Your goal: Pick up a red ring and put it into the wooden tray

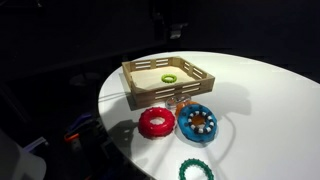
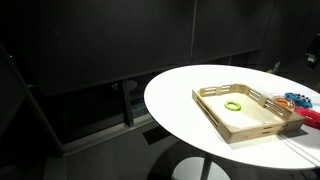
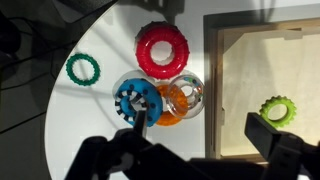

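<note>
The red ring lies flat on the white table just in front of the wooden tray, next to a blue ring. In the wrist view the red ring lies left of the tray's rim, touching the blue ring. My gripper is open and empty, high above the table. Its fingers straddle the tray's left rim; one finger shows over the blue ring, the other over the tray floor. The tray holds one lime ring.
An orange ring and a clear ring lie overlapping between the blue ring and the tray. A dark green ring lies apart near the table edge. The surroundings are dark.
</note>
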{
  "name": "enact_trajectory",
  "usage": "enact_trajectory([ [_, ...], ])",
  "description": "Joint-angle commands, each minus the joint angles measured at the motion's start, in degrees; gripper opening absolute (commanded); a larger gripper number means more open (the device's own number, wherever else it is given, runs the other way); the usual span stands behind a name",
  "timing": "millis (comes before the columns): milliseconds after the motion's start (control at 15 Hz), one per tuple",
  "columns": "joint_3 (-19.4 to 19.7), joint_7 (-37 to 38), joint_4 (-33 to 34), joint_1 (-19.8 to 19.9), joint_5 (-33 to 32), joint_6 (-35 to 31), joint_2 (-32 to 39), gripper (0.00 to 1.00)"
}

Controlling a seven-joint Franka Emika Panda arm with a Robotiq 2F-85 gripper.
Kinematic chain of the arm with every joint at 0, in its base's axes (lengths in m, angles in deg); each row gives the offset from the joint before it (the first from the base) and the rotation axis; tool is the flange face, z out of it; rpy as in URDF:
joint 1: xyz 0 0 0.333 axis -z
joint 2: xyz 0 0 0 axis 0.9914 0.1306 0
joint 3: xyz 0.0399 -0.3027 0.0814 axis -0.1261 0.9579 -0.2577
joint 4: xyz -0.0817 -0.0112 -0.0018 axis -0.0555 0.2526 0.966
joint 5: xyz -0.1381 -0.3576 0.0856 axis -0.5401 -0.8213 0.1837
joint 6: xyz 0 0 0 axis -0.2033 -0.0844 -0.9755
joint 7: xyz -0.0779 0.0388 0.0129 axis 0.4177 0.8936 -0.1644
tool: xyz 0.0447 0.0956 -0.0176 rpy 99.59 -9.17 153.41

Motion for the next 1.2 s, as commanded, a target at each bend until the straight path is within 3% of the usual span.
enact_trajectory([
  [0, 0.5, -1.77, -4.67, 2.74, -2.74, -5.71, 0.8, 1.0],
  [267, 1.11, -1.6, -7.72, 5.35, -4.51, -8.39, 3.52, 1.0],
  [800, 1.1, -0.56, -7.48, 5.72, -3.64, -7.78, 5.6, 1.0],
  [1133, 2.77, -1.73, -9.67, 6.35, -3.41, -14.03, 9.36, 1.0],
])
